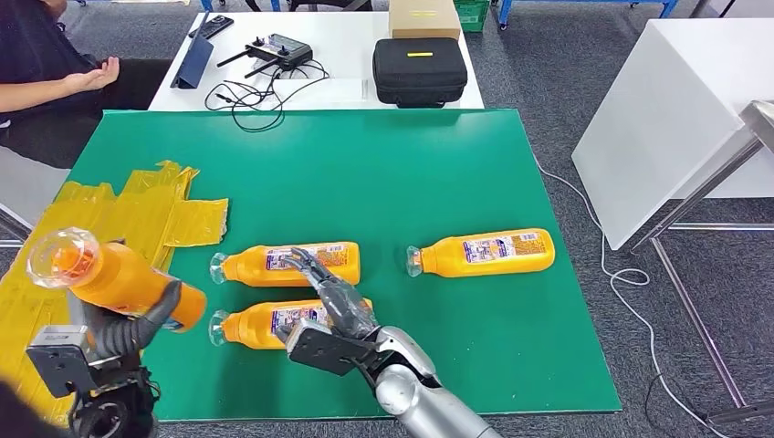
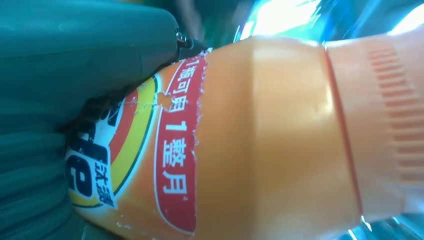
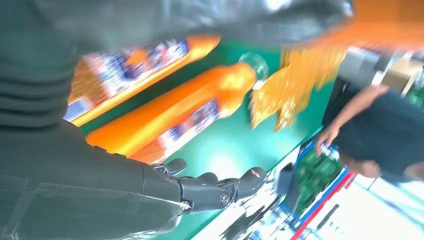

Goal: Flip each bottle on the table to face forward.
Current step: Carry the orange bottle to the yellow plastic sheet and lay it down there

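From the head view, your left hand (image 1: 137,328) grips one orange bottle (image 1: 114,278) lifted off the green mat (image 1: 383,173), clear cap end tilted up toward the camera, above the yellow tape patch (image 1: 137,214). Your right hand (image 1: 330,306) hangs with fingers spread and holding nothing, over the two bottles lying side by side: the upper left bottle (image 1: 287,263) and the lower left bottle (image 1: 265,324), whose right end the hand covers. A fourth bottle (image 1: 484,253) lies well apart to the right, back label up. To do this step well, I'd roll the held bottle until its front label faces the camera before lowering it, and set it down in free mat so it doesn't knock its neighbours. In the left wrist view, the held bottle's red-and-white front label shows beside the grey thumb (image 2: 85,45), so the grasp looks firm, though you cannot see the fingers behind it. In the right wrist view, the dark fingers (image 3: 215,192) are extended and apart, touching nothing; the frame is blurred, so label faces on the bottles there are hard to read, and a seated person (image 3: 380,130) is half cut off at the mat's far side.
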